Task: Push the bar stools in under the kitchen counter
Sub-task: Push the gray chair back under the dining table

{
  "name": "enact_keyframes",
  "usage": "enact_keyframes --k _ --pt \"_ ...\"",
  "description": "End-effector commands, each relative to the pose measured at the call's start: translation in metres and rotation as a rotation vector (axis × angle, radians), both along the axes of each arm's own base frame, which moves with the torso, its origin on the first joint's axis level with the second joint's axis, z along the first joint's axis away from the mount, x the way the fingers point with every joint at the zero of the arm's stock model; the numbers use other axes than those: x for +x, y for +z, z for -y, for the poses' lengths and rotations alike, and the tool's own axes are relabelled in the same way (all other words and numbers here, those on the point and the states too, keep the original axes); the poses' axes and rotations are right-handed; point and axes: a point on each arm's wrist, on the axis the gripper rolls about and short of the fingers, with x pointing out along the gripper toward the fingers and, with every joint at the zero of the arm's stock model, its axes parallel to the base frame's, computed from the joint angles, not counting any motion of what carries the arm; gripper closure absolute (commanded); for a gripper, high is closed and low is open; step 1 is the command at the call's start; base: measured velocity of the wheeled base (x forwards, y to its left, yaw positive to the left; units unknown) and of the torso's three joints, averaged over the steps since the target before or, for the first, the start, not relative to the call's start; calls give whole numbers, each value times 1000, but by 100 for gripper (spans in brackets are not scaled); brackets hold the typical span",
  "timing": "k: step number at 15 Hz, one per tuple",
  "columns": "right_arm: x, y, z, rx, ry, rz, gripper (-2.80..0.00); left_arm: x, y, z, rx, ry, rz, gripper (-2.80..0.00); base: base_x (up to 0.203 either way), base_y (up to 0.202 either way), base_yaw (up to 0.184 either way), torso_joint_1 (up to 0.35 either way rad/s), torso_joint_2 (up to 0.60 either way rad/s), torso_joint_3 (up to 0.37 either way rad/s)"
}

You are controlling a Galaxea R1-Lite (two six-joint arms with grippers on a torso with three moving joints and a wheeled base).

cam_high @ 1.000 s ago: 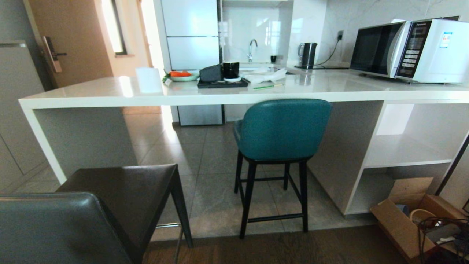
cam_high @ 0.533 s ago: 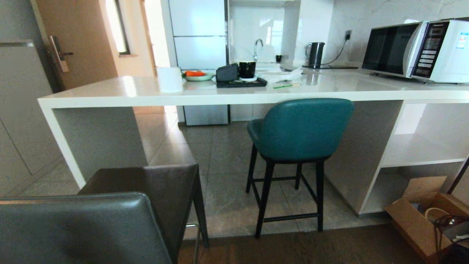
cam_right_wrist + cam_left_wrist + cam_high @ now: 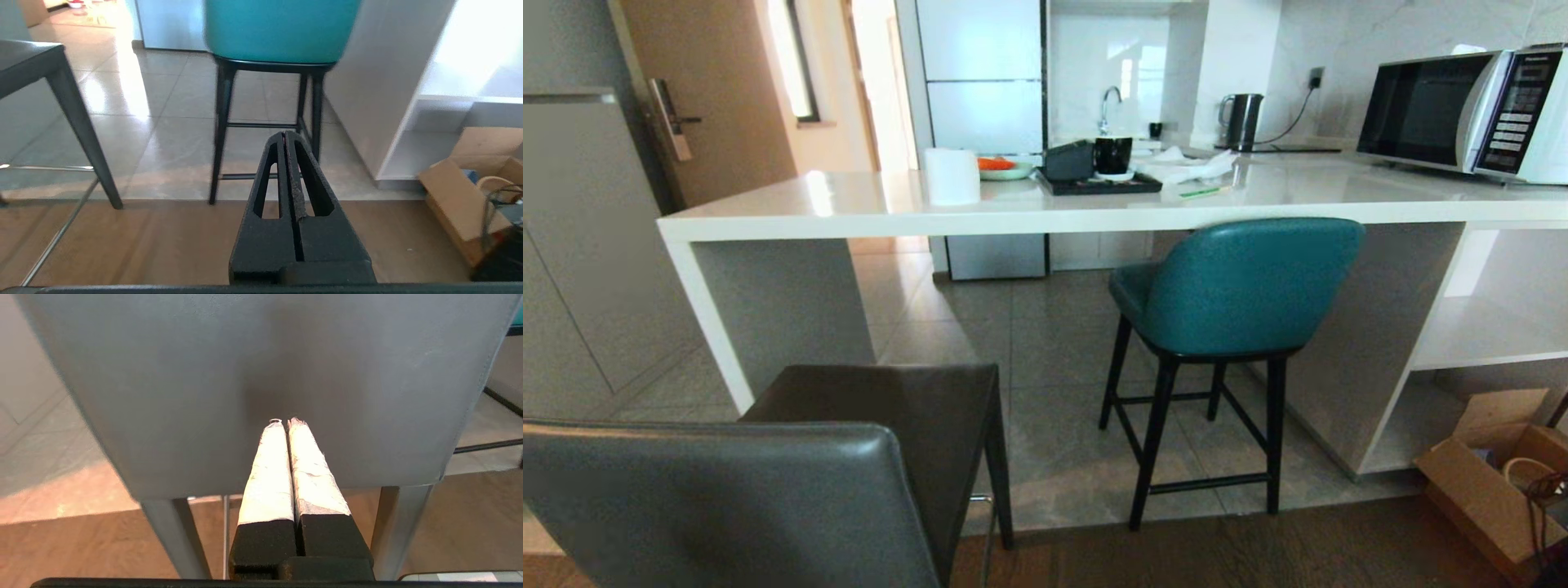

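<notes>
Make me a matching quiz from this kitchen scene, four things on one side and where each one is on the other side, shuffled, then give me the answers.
Things:
1. teal stool
2. grey stool
3. microwave
4. cardboard box

Places:
A. on the floor by the open white shelves
B. on the counter top, at its right end
C. nearest the camera, out from the counter, left tool at its backrest
D. at the counter's edge, seat partly under the top

Pairs: 1-D, 2-C, 3-B, 4-A
</notes>
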Motion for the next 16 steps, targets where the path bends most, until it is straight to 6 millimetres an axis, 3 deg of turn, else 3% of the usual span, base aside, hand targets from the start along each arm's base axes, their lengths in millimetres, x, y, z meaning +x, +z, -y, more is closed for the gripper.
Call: enact_keyframes --k 1,7,16 --pt "1 -3 0 -2 1 -11 0 0 0 0 0 0 1 0 0 195 0 2 2 -1" --pt "1 -3 0 -1 1 -11 0 0 0 0 0 -1 1 0 0 61 0 0 1 1" --pt "1 -3 0 1 -1 -11 0 0 0 0 0 -1 0 0 -189 1 -1 3 2 2"
